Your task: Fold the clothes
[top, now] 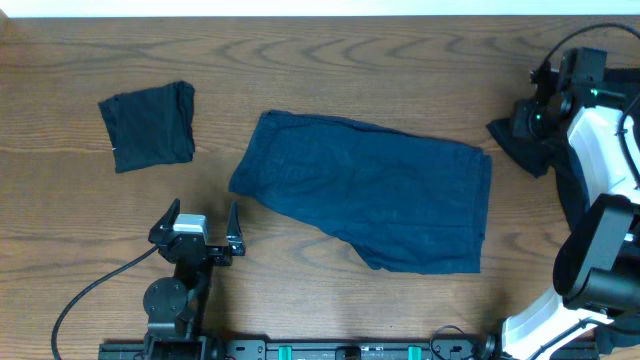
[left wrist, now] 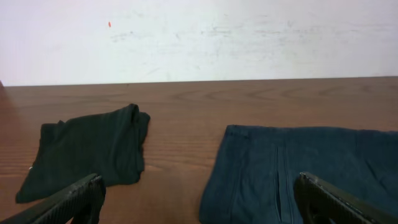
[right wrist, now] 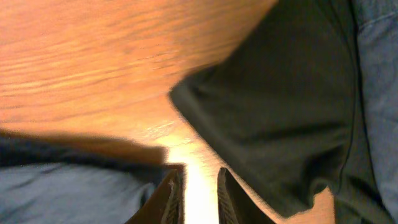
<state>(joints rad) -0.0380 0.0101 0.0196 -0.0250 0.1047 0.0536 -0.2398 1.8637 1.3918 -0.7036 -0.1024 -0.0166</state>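
Wood counter (top: 330, 70). Navy garment (top: 370, 195), biggest, spread flat at centre, reaching toward 4 o'clock. Folded black garment (top: 150, 125) at 10 o'clock, well apart from it. Third dark garment (top: 520, 140) at 2 o'clock, partly under right arm. Left claw (top: 203, 212) at 7 o'clock, spread wide, empty, near navy garment's corner. Right claw (right wrist: 198, 193) beside third dark garment's edge, fingers a slit apart, pinching nothing.

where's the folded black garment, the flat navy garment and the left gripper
folded black garment (top: 148, 125): overhead view, middle of the cloth
flat navy garment (top: 370, 195): overhead view, centre of the fabric
left gripper (top: 202, 210): overhead view, midway between its fingertips
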